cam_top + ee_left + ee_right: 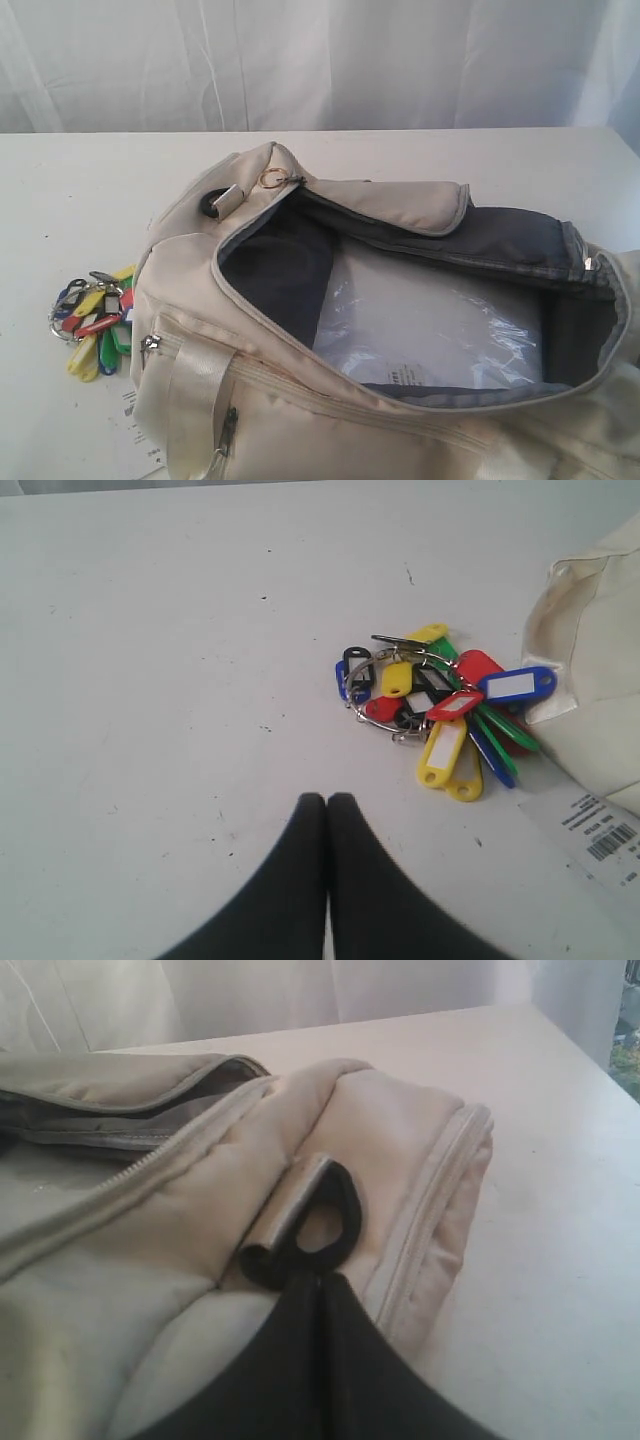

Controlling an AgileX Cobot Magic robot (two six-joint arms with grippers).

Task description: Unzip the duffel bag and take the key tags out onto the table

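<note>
Key tags [92,320]: lying in a loose bunch on the desk [60,200], just beside the left end of the duffel bag [200,290], one or two tags touching its cream fabric.
Look of the key tags: small red, yellow, green and blue plastic tabs with white paper windows, fanned out from metal rings; a black tag or two sits among them.
Bag: main zipper open, flap folded back, dark grey lining showing, a clear plastic packet [430,330] inside.
Barcode label [600,835]: flat on the desk near the bunch.
Left claw [326,798]: fingers pressed together, holding nothing, above bare desk a little way from the tags.
Right claw [320,1278]: fingers pressed together, tips at the black ring [325,1222] on the bag's end; they nip nothing.
Step in hand: the task looks done, so I judge only the retreat is left.
Doing it well: raise the left claw straight up, clear of the bunch; ease the right claw off without tugging the bag onto the tags.
</note>
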